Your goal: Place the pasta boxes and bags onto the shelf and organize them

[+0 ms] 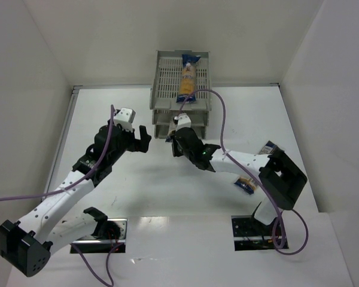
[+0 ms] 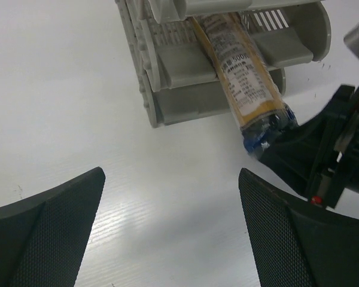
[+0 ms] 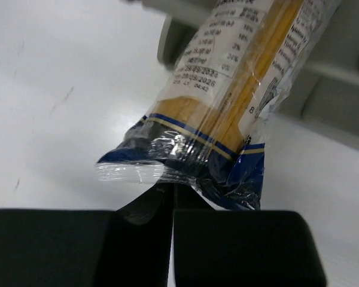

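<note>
The grey three-tier shelf [image 1: 167, 72] stands at the back centre. One pasta packet [image 1: 188, 76] lies lengthwise on its top tray. A second packet [image 2: 245, 84] sticks out of the middle tray, blue end toward me; it also shows in the right wrist view [image 3: 227, 119]. My right gripper [image 1: 178, 135] is shut, and its tips [image 3: 172, 188] press against that packet's blue end. A third packet [image 1: 246, 184] lies on the table at the right, mostly hidden under the right arm. My left gripper [image 1: 145, 137] is open and empty [image 2: 172, 173], left of the shelf's front.
The shelf's front lips [image 2: 185, 63] face the arms. White walls close in the table at left, back and right. The right arm's purple cable [image 1: 222, 119] loops beside the shelf's right side. The right gripper [image 2: 323, 155] sits close to my left gripper's right finger.
</note>
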`<state>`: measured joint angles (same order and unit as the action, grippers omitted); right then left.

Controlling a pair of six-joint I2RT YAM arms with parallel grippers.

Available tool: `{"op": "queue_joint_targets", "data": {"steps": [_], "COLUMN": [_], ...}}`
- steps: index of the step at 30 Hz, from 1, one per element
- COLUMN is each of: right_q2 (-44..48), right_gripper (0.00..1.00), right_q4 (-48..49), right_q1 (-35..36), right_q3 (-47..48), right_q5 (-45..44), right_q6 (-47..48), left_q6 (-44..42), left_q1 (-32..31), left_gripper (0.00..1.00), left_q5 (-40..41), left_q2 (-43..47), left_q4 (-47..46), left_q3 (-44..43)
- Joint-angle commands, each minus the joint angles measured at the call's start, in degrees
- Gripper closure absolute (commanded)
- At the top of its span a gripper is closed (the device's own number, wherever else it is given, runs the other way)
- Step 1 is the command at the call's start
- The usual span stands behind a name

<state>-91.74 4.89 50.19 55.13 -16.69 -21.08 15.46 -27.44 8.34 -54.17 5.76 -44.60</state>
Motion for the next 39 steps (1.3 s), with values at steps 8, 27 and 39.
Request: {"op": "queue_joint_targets", "data": {"steps": [8, 27, 39], "right_q2": [-7.2, -4.6, 13.7], "right_gripper": [1.00, 0.32, 0.00], "right_q4": [16.6, 7.0, -27.5], "right_q1": [-2.7, -5.9, -24.9], "right_q3": [8.7, 11.1, -4.1], "right_q5": [-17.6, -14.7, -21.7], "right_q6": [1.7, -2.6, -26.7], "left_q6": [1.0, -1.1, -0.6], "left_q1": [0.8, 0.8, 0.8], "left_gripper": [0.00, 0.00, 0.00], "left_q5": [-0.6, -2.6, -3.2], "left_q2": [0.5, 1.0, 1.5], "left_q4": [-2.3, -2.9, -5.9], "left_q3": [0.9, 1.5, 3.3]}}
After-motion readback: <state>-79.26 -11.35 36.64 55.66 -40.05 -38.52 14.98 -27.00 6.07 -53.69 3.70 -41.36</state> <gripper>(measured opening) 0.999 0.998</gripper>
